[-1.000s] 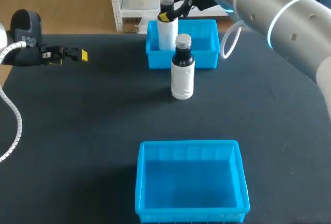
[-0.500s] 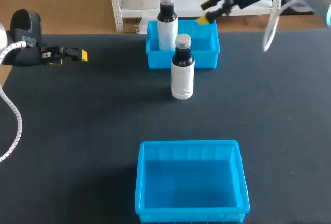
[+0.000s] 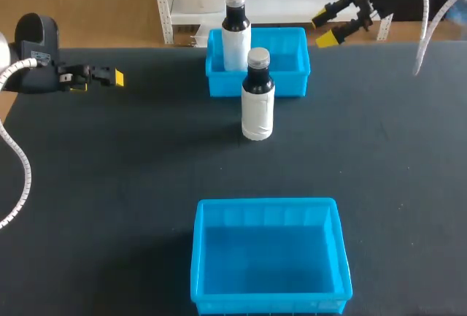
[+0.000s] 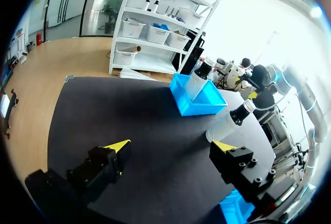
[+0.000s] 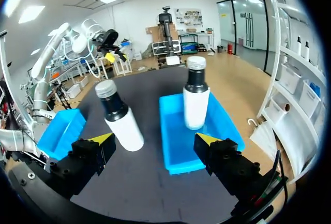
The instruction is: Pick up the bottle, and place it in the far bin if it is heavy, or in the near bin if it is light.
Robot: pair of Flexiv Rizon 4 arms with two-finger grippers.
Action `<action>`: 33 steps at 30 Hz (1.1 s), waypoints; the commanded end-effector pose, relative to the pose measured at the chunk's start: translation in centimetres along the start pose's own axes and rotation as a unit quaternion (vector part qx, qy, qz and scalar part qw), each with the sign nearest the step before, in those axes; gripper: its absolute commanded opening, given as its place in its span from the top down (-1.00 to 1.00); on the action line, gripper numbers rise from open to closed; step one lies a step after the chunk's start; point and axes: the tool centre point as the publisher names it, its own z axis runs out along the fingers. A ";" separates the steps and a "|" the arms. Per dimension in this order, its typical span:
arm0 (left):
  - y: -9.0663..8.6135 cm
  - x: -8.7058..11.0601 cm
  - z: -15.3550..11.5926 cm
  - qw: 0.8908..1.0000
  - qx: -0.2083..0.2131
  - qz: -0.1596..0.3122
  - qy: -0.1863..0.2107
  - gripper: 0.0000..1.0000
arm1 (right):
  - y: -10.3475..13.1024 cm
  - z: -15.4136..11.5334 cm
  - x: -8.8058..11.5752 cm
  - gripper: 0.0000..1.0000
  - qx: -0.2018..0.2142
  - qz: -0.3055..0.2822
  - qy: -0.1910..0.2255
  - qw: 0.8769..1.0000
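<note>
- table bottle (image 3: 257,104): stands upright on the black table (image 3: 109,185), just in front of the far bin (image 3: 292,85), well apart from the near bin (image 3: 198,257); dark body, white label, silver cap.
- bin bottle (image 3: 235,39): stands upright inside the far bin at its left end, with the same look, neck and cap rising above the rim.
- near bin: sits at the table's near edge, in line with the table bottle and the far bin.
- right gripper (image 3: 325,28): hangs past the table's far edge, off to the right of the far bin; fingers spread wide, gripping nothing, clear of both bottles.
- From the right wrist: looks out between its fingers (image 5: 155,138) at the table bottle (image 5: 121,123) and, beside it, the bin bottle (image 5: 195,102) in the far bin (image 5: 173,146).
- left gripper (image 3: 102,77): sits low over the table's far left part, well apart from bottles and bins; fingers wide apart, nothing between them.
- From the left wrist: faces across bare table between its fingers (image 4: 170,145), with the far bin (image 4: 199,102) and the table bottle (image 4: 230,123) well ahead.
</note>
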 end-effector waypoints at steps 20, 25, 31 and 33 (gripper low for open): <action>0.0 0.0 0.0 1.000 0.000 0.000 0.000 -1.00 | 9.3 5.4 -0.9 -1.00 0.169 -0.005 -0.040 0.985; 0.0 0.0 0.0 1.000 0.000 0.000 0.000 -1.00 | 9.2 6.5 -1.3 -1.00 0.153 -0.006 -0.041 0.987; 0.0 0.0 0.0 1.000 0.000 0.000 0.000 -1.00 | 9.0 7.7 -1.7 -1.00 0.121 -0.010 -0.048 0.991; 0.0 0.0 0.0 1.000 0.000 0.000 0.000 -1.00 | 8.9 8.1 -2.0 -1.00 0.111 -0.015 -0.046 0.993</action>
